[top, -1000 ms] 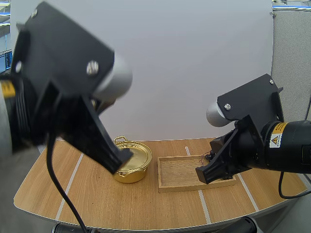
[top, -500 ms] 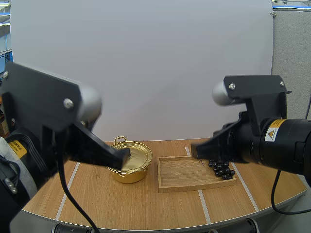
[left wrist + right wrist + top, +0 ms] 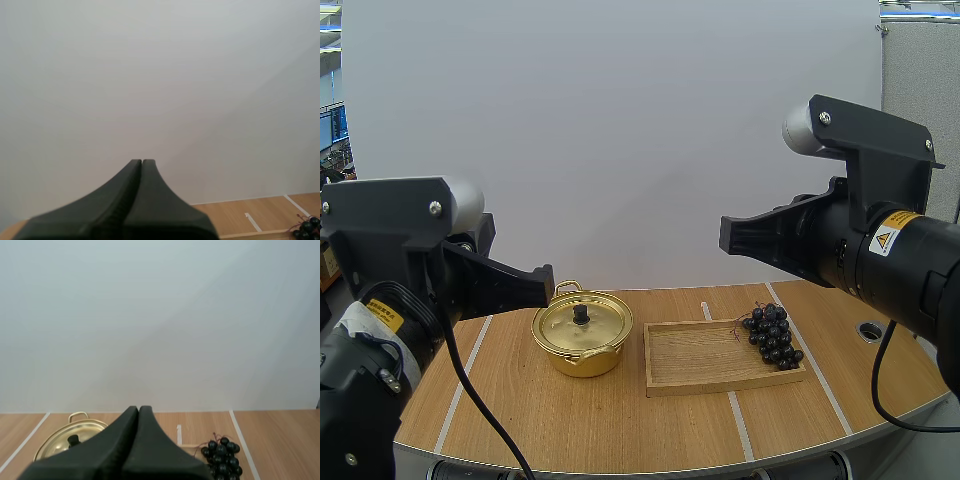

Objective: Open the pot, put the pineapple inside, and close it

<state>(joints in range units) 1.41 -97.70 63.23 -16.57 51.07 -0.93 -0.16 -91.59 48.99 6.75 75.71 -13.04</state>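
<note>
Pot (image 3: 582, 335): gold, two handles, on the left half of the table (image 3: 570, 420) toward its far edge, just beside the left edge of the wooden tray (image 3: 695, 365). Lid (image 3: 582, 325) seated, with its black knob (image 3: 581, 314) upright at centre. Your opening step is not yet done.

Fruit: a bunch of grapes (image 3: 772, 335), where your task says pineapple. It is dark and lies at the tray's far right corner, its long axis running far to near along the tray's right edge.

Left gripper (image 3: 142, 162): fingers pressed together into one wedge, holding nothing, raised well above the table's left side. The pot lies ahead of it, below and a little to its right. By my reckoning this is your nearer arm for the knob.

Right gripper (image 3: 138, 409): likewise closed and empty, raised high. The grapes lie ahead, below and slightly right, and the pot lies off to its left. This is your nearer arm for the bunch.

Either gripper must spread its fingers before you descend.
</note>
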